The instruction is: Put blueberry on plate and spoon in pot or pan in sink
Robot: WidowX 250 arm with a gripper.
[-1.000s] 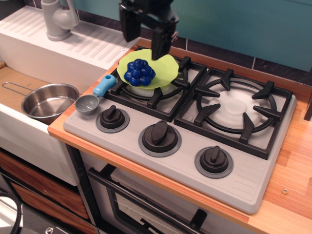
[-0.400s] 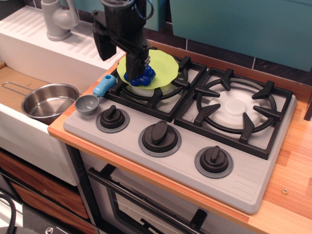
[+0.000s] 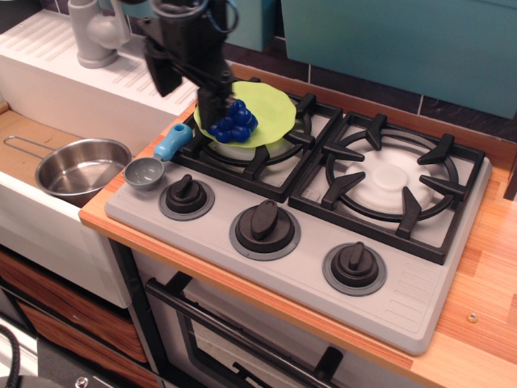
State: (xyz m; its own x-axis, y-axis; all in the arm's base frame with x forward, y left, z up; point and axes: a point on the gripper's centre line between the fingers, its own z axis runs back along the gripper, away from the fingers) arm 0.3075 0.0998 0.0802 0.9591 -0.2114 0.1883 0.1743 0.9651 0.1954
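Resting on the round lime-green plastic plate (image 3: 262,113), toward its left edge, a cluster of glossy dark blue toy berries (image 3: 234,121); plate seated on the black grate of the left rear burner of the grey toy stove (image 3: 307,234); black robot tool (image 3: 187,74) hanging above the plate's left rim, one finger (image 3: 212,101) reaching down to the berries' left side and partly covering them, the other finger (image 3: 161,74) off to the left above the white ribbed drainboard (image 3: 153,77); fingers set wide apart, nothing held between them; whether the near finger touches the berries cannot be told.

Short toy spoon with round grey bowl (image 3: 145,173) and stubby light blue handle (image 3: 173,141) lying on the stove's front left corner, just beside the leftmost black knob (image 3: 187,194), handle pointing toward the plate; small shiny stainless-steel saucepan (image 3: 81,167) with thin wire loop handle standing in the white basin of the sink (image 3: 28,202), left of the spoon and apart from it; grey faucet (image 3: 95,32) upright at the back of the drainboard; wooden tabletop (image 3: 485,275) bordering the stove.
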